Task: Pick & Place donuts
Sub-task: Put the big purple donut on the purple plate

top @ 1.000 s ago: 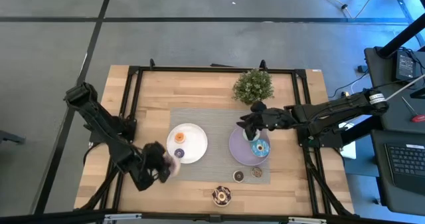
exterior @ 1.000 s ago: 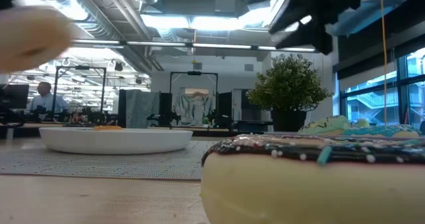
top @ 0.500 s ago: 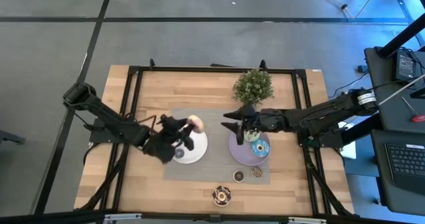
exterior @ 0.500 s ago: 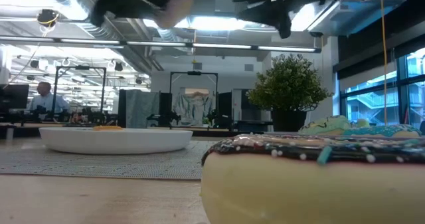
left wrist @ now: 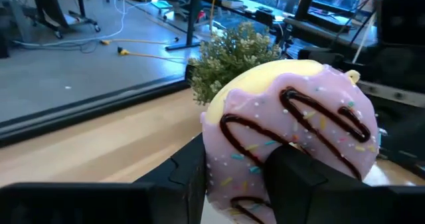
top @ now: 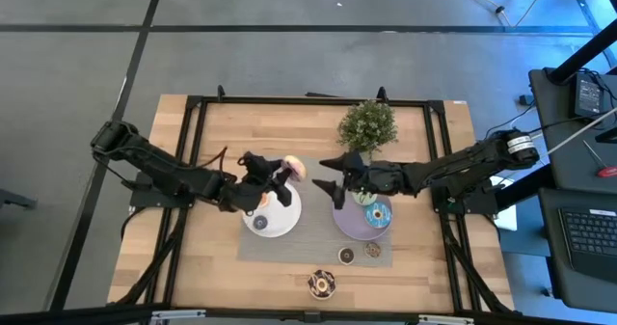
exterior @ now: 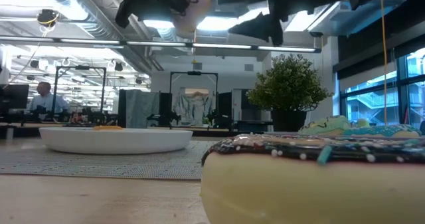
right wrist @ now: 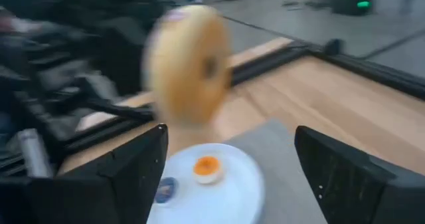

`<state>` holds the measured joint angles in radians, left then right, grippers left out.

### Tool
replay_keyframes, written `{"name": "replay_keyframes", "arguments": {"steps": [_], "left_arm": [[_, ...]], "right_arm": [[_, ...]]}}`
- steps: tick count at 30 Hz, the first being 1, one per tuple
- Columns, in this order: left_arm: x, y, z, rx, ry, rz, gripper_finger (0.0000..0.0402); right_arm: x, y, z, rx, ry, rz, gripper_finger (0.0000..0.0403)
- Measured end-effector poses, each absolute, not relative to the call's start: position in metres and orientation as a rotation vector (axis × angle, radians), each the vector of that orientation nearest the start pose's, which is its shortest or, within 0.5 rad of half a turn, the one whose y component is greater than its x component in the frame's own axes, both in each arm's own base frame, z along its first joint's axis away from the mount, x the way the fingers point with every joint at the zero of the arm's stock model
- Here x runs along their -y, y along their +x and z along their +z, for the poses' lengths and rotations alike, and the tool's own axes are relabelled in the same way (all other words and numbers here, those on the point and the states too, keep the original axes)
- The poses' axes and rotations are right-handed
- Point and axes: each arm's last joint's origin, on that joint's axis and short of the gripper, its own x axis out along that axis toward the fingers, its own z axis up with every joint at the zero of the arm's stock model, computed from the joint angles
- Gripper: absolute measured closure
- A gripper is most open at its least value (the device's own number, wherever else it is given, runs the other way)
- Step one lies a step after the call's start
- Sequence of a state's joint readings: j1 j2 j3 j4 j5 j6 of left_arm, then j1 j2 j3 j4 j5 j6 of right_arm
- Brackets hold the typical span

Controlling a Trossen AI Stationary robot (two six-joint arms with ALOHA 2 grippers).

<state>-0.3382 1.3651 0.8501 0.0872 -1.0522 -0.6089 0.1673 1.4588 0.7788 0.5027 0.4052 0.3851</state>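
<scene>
Currently the pink donut (top: 291, 168) is gripped by the left hand (top: 280, 172), held in the air over the white plate (top: 283, 216). Right hand (top: 328, 176) is spread wide, empty, facing it, close by.

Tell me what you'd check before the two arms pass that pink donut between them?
1. Left gripper firmly holds the pink donut: ok, fingers clamp it in the left wrist view.
2. Right gripper open to receive: ok, fingers spread wide in the right wrist view.
3. Donut lined up between the right fingers: not yet, it sits off to the left in the right wrist view.
4. Donut lifted above the white plate: ok, seen high in the low view.
5. Room left on the lilac plate: cannot tell; the blue donut and another already sit there.
</scene>
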Motion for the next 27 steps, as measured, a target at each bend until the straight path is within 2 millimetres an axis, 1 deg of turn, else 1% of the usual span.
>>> {"name": "replay_keyframes", "arguments": {"steps": [4, 10, 14, 19, 23, 27], "left_arm": [[0.066, 0.277, 0.259, -0.112, -0.287, 0.787, 0.0277], [0.064, 0.277, 0.259, -0.115, -0.273, 0.796, 0.0277], [0.064, 0.278, 0.261, -0.108, -0.25, 0.8, 0.0277], [0.064, 0.279, 0.265, -0.091, -0.21, 0.806, 0.0277], [0.064, 0.28, 0.268, -0.083, -0.195, 0.801, 0.0277], [0.065, 0.28, 0.268, -0.084, -0.193, 0.8, 0.0276]], "right_arm": [[-0.045, 0.314, 0.243, -0.077, 0.304, -0.185, 0.0073], [-0.047, 0.321, 0.248, -0.044, 0.215, -0.224, 0.0073], [-0.049, 0.335, 0.256, -0.038, 0.155, -0.227, 0.0073], [-0.052, 0.35, 0.26, -0.081, 0.121, -0.228, 0.0073], [-0.053, 0.354, 0.262, -0.13, 0.107, -0.233, 0.0089], [-0.053, 0.354, 0.262, -0.145, 0.102, -0.233, 0.0123]]}}
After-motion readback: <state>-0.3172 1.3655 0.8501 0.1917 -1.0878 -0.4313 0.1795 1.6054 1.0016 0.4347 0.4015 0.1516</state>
